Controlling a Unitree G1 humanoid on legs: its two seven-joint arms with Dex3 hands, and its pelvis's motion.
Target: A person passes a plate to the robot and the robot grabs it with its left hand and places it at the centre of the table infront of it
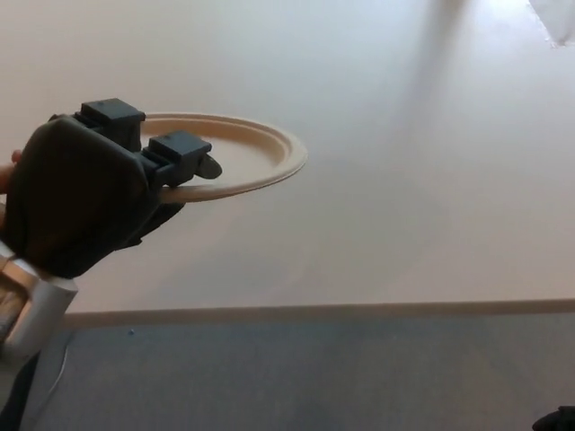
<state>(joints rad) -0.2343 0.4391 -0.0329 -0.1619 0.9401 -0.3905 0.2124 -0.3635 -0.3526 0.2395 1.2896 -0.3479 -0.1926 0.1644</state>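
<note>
**A:** How far along was the task at that moment?

**B:** Roughly midway, by my reading. The left hand (85, 193) had its fingers (180, 153) closed over the near rim of the plate (247, 157), with the thumb side underneath, so the handover part looked complete.

**A:** Was anyone else touching the plate?

**B:** Not that I could see. Only a sliver of a person's hand (7, 166) showed at the left edge, mostly hidden behind the robot's hand, and whether it touched the rim I could not tell.

**A:** Where was the plate itself?

**B:** Held above the table (404, 180), toward the left of the view, nearly level and seen almost edge-on. A faint shadow lay on the tabletop beneath it, so I judged it was not resting on the surface.

**A:** And what remained?

**B:** 2 things, I would say: carrying the plate across to the middle of the table, then lowering it flat and letting go.

**A:** The right hand?

**B:** Barely in view. Only a dark scrap of it sat at the bottom right corner.
</note>
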